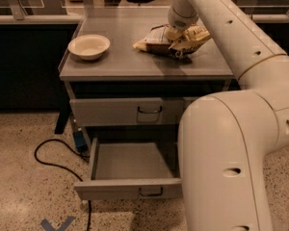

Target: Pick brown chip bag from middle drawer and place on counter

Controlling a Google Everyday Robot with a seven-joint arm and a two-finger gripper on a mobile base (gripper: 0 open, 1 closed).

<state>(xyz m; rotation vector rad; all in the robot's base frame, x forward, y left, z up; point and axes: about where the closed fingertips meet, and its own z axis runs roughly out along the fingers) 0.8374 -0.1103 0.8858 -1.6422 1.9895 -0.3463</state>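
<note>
Grey metal counter [111,64], directly under the gripper [179,32], serves as the set-down surface. Middle drawer [115,189], well below the gripper, stands pulled open and empty. Brown chip bag [160,38] lies on the counter touching the gripper; whether it is gripped or released cannot be told.

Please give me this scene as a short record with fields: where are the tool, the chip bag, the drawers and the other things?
tool: on top of the brown chip bag, toward the rear right of the counter
brown chip bag: lying on the counter, under the tool
counter: bears the bag and, at its left, a white bowl
middle drawer: pulled open, bag not in it
upper drawer: shut
floor: black cable left of the cabinet
</note>
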